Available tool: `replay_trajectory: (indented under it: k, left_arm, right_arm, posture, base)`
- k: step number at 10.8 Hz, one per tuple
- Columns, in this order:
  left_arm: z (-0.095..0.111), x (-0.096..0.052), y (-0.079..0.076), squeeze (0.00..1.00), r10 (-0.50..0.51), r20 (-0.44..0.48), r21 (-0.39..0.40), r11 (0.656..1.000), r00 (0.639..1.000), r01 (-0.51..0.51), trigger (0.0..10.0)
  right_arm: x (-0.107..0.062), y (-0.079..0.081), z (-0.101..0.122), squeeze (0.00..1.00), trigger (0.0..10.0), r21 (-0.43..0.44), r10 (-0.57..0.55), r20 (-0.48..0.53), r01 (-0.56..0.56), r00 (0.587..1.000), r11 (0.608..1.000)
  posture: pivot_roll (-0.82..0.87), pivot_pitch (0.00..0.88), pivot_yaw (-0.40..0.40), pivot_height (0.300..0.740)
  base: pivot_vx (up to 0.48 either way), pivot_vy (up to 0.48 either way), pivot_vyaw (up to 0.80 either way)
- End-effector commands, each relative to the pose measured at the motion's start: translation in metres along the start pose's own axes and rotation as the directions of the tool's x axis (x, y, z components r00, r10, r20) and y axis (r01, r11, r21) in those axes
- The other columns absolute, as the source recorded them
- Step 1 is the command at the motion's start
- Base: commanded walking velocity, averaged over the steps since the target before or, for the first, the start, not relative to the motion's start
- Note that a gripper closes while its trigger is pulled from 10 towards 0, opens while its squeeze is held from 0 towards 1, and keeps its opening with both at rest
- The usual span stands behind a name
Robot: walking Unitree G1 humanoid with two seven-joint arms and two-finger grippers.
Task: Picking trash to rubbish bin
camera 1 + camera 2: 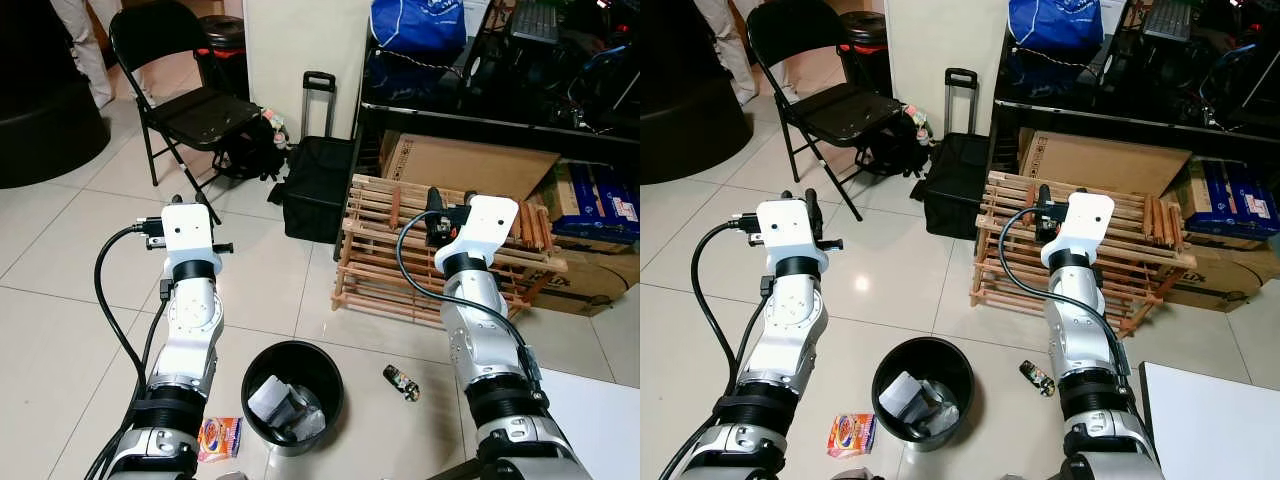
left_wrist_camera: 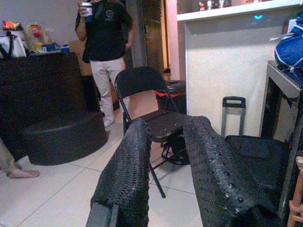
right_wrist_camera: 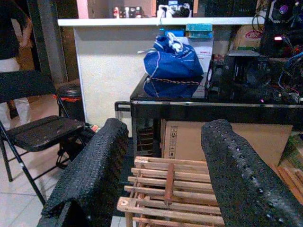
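A round black rubbish bin stands on the tiled floor between my two arms, with crumpled white trash inside. An orange snack wrapper lies on the floor just left of the bin. A small dark piece of trash lies to the bin's right. Both arms are raised well above the floor and point forward. My left gripper is open with nothing between its fingers, facing a folding chair. My right gripper is open and empty too, held over a wooden rack.
A black folding chair stands far left, a black trolley bag in the middle, a wooden slatted rack and cardboard boxes to the right. A person stands behind the chair. A white surface is at near right.
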State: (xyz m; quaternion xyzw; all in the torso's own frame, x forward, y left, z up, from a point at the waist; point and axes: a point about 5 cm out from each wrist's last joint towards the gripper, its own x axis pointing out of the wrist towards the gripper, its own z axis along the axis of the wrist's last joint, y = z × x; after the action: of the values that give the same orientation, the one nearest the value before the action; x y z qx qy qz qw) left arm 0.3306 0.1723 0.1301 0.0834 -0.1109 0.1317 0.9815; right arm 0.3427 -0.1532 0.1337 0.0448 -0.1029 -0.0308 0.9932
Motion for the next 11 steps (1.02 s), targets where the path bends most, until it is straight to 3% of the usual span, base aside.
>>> replay_trajectory:
  k: [1,7,11]
  left_arm:
    - [0.0008,0.0006,-0.0024,0.0,-0.015,0.004,-0.005,1.0,1.0,0.015,10.0]
    - [-0.0009,-0.0019,-0.0027,0.0,-0.01,-0.002,-0.009,1.0,1.0,0.01,10.0]
    - [-0.002,-0.0026,-0.0009,0.0,-0.007,-0.007,-0.004,1.0,1.0,0.007,10.0]
  right_arm:
    - [0.0029,-0.0025,0.0052,0.0,10.0,0.009,0.0,0.024,-0.001,1.0,1.0]
    - [0.0027,-0.0027,0.0047,0.0,10.0,0.006,0.012,0.015,-0.012,1.0,1.0]
    - [0.0016,-0.0006,0.0023,0.0,10.0,0.008,0.021,0.002,-0.021,1.0,1.0]
  posture:
    - [0.05,0.0,-0.037,0.74]
    - [0.04,0.0,-0.043,0.74]
    - [0.04,0.01,-0.042,0.74]
  base:
    - [0.0,0.0,0.0]
    - [0.0,0.0,0.0]
    - [0.0,0.0,-0.8]
